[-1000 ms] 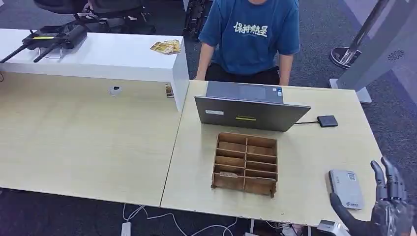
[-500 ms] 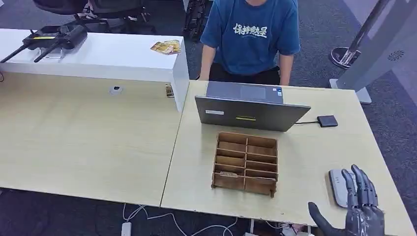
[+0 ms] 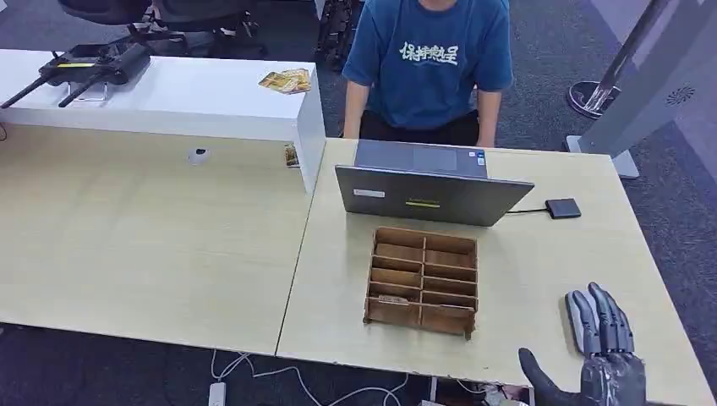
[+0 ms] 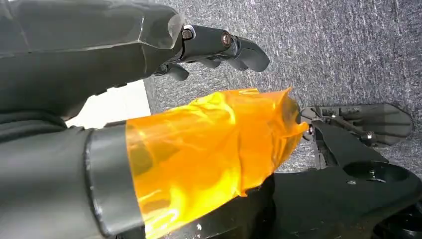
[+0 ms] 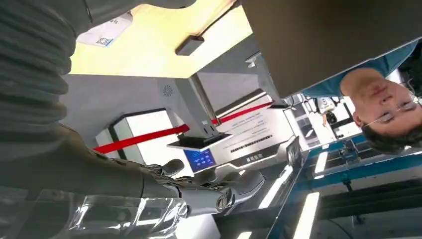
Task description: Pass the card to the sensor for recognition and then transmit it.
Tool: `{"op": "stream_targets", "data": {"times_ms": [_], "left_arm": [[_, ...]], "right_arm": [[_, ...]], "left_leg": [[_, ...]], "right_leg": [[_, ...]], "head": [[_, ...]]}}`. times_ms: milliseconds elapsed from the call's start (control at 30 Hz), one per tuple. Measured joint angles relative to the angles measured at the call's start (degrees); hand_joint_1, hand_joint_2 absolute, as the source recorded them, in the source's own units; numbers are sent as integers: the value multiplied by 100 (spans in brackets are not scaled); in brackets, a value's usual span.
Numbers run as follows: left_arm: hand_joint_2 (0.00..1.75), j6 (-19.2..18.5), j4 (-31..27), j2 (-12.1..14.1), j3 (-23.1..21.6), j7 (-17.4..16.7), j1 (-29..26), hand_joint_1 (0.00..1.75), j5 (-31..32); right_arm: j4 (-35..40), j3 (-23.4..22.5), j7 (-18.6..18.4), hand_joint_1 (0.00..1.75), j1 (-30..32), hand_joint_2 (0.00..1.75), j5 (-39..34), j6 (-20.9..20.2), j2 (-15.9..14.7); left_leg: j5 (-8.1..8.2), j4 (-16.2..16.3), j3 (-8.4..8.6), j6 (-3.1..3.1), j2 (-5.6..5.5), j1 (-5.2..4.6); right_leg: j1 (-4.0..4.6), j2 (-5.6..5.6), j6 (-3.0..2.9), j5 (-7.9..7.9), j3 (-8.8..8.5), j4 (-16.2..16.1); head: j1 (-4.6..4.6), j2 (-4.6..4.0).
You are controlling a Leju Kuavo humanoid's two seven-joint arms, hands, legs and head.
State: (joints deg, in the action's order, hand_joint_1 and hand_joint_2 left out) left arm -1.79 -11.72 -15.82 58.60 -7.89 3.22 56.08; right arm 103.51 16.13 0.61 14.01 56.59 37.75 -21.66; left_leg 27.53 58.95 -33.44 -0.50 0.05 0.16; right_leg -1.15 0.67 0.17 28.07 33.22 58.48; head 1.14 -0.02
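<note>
**Right hand over the card reader at the desk's near right corner**

The right hand (image 3: 602, 359) rises at the near right corner of the light wooden desk (image 3: 541, 271), its dark fingers (image 3: 602, 315) held straight and close side by side, the thumb stretched out well apart toward the left. It holds nothing. The hand covers most of the grey card reader (image 3: 574, 309), of which a narrow strip shows just left of the fingers; they do not touch it.

In the middle of the desk stands a wooden slotted organizer (image 3: 423, 281), two columns of compartments. A small flat item (possibly the card, too small to be sure) lies in a lower left compartment (image 3: 391, 299). Behind the organizer sits an open grey laptop (image 3: 431, 193), its lid's back facing the robot, and a cable runs from it to a small black box (image 3: 563, 208) on the right.

A person in a blue T-shirt (image 3: 429, 63) sits at the far edge of the desk, behind the laptop.

In the left wrist view, the left hand (image 4: 219, 47) hangs above grey carpet (image 4: 338, 55), its fingers extended and holding nothing; orange film wraps the wrist.

To the left, a raised white counter (image 3: 169, 97) carries a black device with antennas (image 3: 80, 68) and a yellow packet (image 3: 286, 80).
</note>
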Motion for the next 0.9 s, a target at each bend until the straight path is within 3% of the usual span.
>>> {"op": "stream_targets", "data": {"times_ms": [433,900], "left_arm": [[0,-31,0,0,0,-35,3,0,120],[0,-37,0,0,0,-35,4,0,153]], "right_arm": [[-203,291,64,0,-494,175,-102,-280,2],[-391,588,164,0,-717,175,-210,-302,81]], "left_leg": [[-1,0,0,0,1,0],[-1,0,0,0,0,0]], "right_leg": [[0,0,0,0,0,1],[0,0,0,0,0,1]], "head": [[0,0],[0,0]]}}
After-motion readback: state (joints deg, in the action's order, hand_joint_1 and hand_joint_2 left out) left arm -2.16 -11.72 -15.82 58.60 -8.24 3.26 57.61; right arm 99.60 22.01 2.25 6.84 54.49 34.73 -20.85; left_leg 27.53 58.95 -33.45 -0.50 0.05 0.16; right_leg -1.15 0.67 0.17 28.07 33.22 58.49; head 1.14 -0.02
